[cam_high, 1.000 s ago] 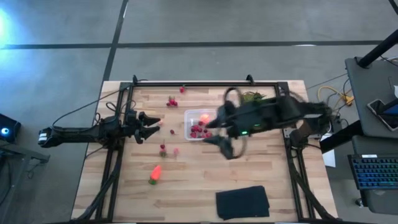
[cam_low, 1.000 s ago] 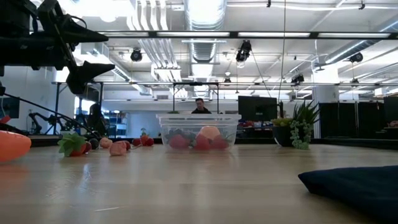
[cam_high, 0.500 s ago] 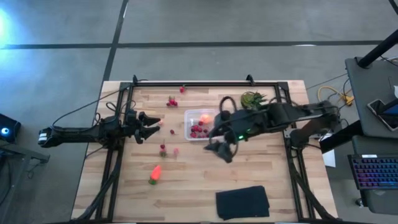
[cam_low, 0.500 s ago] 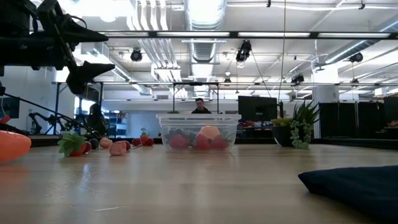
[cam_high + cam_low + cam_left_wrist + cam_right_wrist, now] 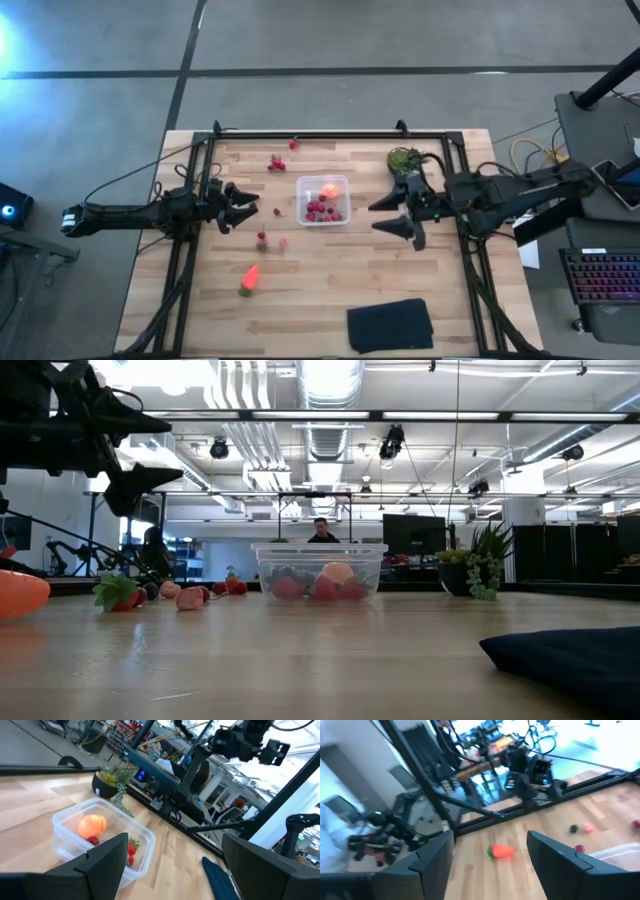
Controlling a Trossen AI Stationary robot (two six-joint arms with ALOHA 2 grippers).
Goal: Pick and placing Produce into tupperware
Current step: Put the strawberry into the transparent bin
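**Filling partly done, pieces still waiting**

Lying ahead of the parted, empty jaws of the left gripper (image 5: 244, 204): small clear plastic tupperware box (image 5: 323, 200), already holding round orange-red fruit (image 5: 329, 189) and tiny red berries (image 5: 317, 211). Hanging beside the box with jaws apart, empty: right gripper (image 5: 395, 214). Still waiting on the table: orange carrot-like piece (image 5: 250, 278), scattered red berries (image 5: 276, 162).

The clear tupperware (image 5: 322, 200) sits mid-table, holding an orange-red fruit (image 5: 328, 189) and red berries (image 5: 319, 210). More berries (image 5: 276, 162) lie scattered to its left. The carrot-like piece (image 5: 250, 278) lies nearer, on the left.

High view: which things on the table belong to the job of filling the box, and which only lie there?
Job:
- tupperware, round orange fruit and red berries inside
- loose red berries
- carrot-like piece

Only lying there:
- spiky green plant
- black cloth
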